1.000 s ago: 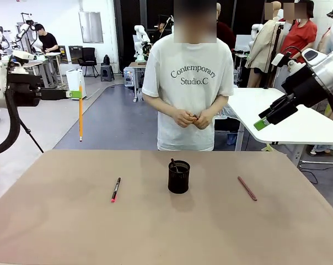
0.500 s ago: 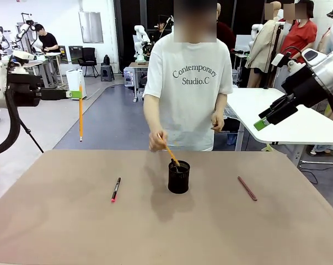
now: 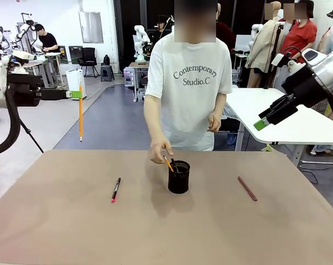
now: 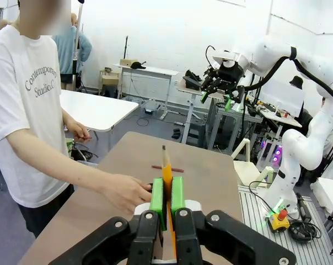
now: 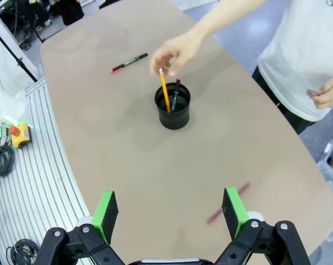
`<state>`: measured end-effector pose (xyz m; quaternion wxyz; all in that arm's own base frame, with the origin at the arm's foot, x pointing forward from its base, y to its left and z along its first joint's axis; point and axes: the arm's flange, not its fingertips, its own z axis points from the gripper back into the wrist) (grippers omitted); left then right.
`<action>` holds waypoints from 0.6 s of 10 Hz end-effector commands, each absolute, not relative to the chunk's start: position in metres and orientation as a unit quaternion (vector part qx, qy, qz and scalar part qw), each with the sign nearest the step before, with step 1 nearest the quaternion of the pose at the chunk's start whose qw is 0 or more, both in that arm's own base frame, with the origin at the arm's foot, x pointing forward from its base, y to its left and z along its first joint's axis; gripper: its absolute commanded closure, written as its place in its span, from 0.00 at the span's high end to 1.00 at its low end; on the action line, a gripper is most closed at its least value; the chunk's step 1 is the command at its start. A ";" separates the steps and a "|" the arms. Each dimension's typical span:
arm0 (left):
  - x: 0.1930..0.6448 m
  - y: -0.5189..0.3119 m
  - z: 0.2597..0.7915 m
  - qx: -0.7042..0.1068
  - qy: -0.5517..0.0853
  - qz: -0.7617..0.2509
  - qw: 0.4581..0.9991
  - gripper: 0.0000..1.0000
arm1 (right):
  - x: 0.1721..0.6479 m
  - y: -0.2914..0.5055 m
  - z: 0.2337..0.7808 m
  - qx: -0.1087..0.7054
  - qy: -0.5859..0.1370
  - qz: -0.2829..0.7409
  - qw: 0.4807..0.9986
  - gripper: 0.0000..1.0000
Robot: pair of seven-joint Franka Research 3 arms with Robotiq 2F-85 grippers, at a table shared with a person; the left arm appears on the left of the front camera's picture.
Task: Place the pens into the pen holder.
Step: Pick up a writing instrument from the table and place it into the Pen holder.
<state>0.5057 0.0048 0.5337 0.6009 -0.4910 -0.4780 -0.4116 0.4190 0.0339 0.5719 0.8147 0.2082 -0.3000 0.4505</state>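
High at the table's left, my left gripper [image 3: 78, 94] [image 4: 167, 190] is shut on a yellow-orange pencil [image 3: 80, 118] [image 4: 166, 163] that hangs straight down in the air. The black mesh pen holder [image 3: 178, 178] [image 5: 173, 110] stands mid-table. The person's hand [image 3: 161, 149] [image 5: 172, 51] holds a second orange pencil [image 5: 164, 91] that stands tilted in the holder beside a dark pen [image 5: 175, 93]. A black pen with red ends [image 3: 116, 189] [image 5: 129, 62] lies left of the holder. A maroon pen [image 3: 247, 188] [image 5: 228, 204] lies to its right. My right gripper [image 3: 261, 123] [image 5: 171, 212] hovers open, high at the right, with nothing in it.
The person stands at the far edge of the brown table [image 3: 56, 232], the other hand [image 3: 213, 122] held at the waist. A white table [image 3: 299, 124] stands behind at the right. Bare tabletop lies in front of the holder.
The person's hand came down from the waist and lowered an orange pencil into the pen holder. Neither arm has moved.
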 end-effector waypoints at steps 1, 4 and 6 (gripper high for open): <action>0.506 0.004 0.536 -0.492 -0.473 -0.411 0.605 0.00 | 0.419 0.034 0.573 0.219 -0.304 0.447 0.812 1.00; 0.506 0.004 0.536 -0.492 -0.473 -0.411 0.605 0.00 | 0.419 0.034 0.573 0.219 -0.304 0.447 0.812 1.00; 0.506 0.004 0.536 -0.492 -0.473 -0.411 0.605 0.00 | 0.419 0.034 0.573 0.219 -0.304 0.447 0.812 1.00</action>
